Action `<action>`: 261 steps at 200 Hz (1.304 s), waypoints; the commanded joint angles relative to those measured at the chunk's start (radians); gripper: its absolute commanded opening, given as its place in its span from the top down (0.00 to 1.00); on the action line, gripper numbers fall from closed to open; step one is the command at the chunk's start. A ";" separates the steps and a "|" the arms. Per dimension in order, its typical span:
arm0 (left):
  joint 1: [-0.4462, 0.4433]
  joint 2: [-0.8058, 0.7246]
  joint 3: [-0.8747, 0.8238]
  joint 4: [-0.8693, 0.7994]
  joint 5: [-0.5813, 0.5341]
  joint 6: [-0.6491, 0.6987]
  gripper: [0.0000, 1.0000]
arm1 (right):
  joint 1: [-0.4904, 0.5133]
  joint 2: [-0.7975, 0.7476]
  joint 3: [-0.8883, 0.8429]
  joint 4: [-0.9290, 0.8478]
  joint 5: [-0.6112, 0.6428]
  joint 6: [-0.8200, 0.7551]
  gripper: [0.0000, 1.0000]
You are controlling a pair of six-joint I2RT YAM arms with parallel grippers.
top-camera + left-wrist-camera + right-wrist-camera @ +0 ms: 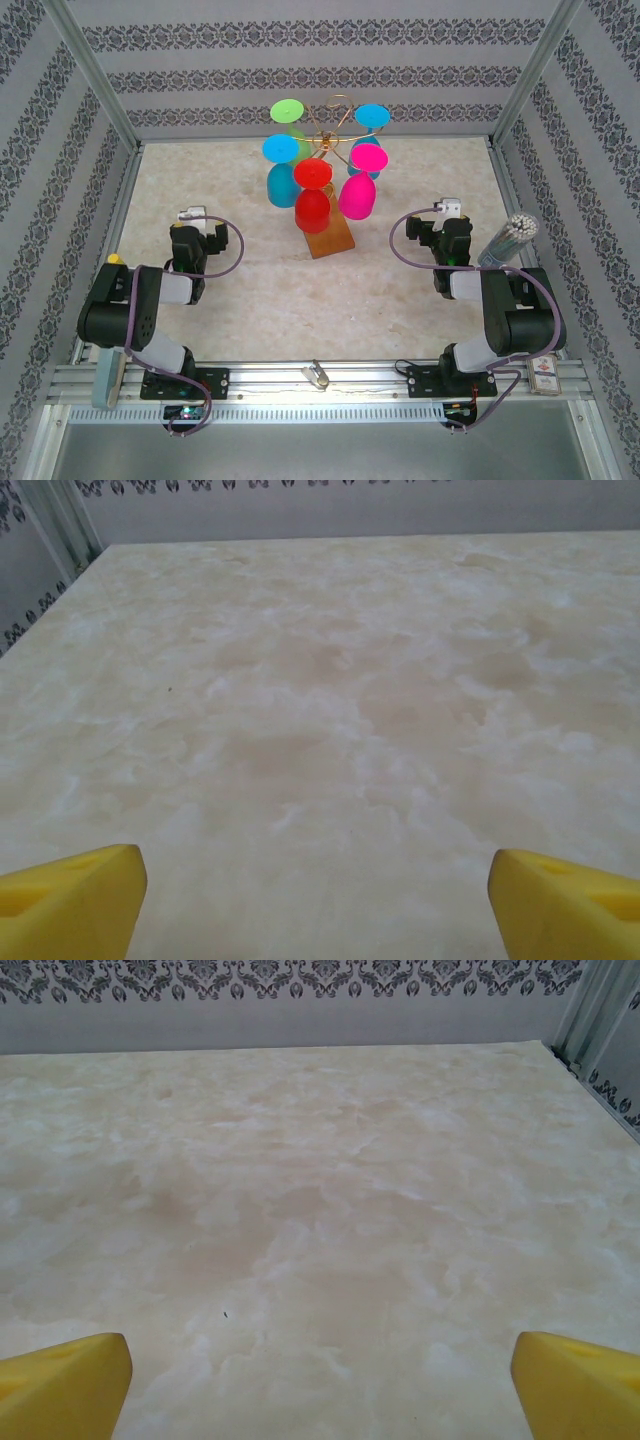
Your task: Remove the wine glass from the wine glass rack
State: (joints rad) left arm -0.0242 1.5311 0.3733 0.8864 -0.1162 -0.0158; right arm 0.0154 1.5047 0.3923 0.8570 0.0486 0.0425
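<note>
Toward the far middle of the table (250, 300), the wine glass rack (328, 236) is being stood on its orange-brown wooden base (338, 246). Five glasses are being carried upside down on its gold wire arms: the red wine glass (312, 208) on the rack's near side, just above the base, the blue wine glass (281, 185) on its left, the magenta wine glass (357, 195) on its right, the green wine glass (287, 110) and the cyan wine glass (372, 117) on its far side. Nearer than the rack and well apart from it, on its left, the left claw (318, 905) is closing, yellow fingers (70, 900) still spread wide over bare table. On the rack's right, the right claw (320, 1390) is being held released, nothing lying between its fingers (60, 1385).
</note>
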 commanded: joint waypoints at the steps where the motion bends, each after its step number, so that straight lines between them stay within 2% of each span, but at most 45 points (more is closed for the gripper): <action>1: 0.005 -0.096 0.043 -0.118 -0.031 -0.008 0.17 | 0.000 -0.019 0.017 -0.017 -0.026 -0.021 0.08; 19: 0.000 -0.189 0.081 -0.276 -0.051 -0.044 0.18 | 0.009 -0.089 0.079 -0.191 0.011 -0.008 0.12; 39: -0.003 -0.285 0.131 -0.434 -0.004 -0.101 0.21 | -0.014 -0.167 0.185 -0.460 -0.013 0.074 0.18; 68: -0.006 -0.368 0.235 -0.648 0.016 -0.185 0.25 | -0.049 -0.228 0.313 -0.689 -0.161 0.226 0.26; 88: -0.006 -0.368 0.347 -0.823 0.043 -0.211 0.32 | -0.101 -0.221 0.412 -0.792 -0.370 0.327 0.41; 100: -0.007 -0.358 0.419 -0.918 0.069 -0.239 0.35 | -0.130 -0.219 0.448 -0.800 -0.488 0.408 0.47; 116: -0.009 -0.351 0.503 -1.020 0.121 -0.276 0.36 | -0.149 -0.233 0.487 -0.798 -0.593 0.488 0.48; 164: -0.033 -0.404 0.650 -1.234 0.256 -0.345 0.36 | -0.149 -0.313 0.618 -0.948 -0.734 0.561 0.46; 216: -0.141 -0.447 0.797 -1.494 0.235 -0.283 0.40 | -0.146 -0.402 0.663 -0.936 -0.889 0.719 0.39; 238: -0.172 -0.477 0.834 -1.554 0.239 -0.272 0.40 | -0.129 -0.391 0.698 -0.918 -0.959 0.772 0.39; 261: -0.206 -0.494 0.872 -1.591 0.246 -0.264 0.40 | -0.086 -0.373 0.721 -0.907 -0.967 0.798 0.40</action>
State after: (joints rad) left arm -0.1955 1.0637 1.1912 -0.5938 0.1143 -0.3119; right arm -0.1120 1.1137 1.0721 -0.0708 -0.8448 0.7719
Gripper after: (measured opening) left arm 0.598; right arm 0.605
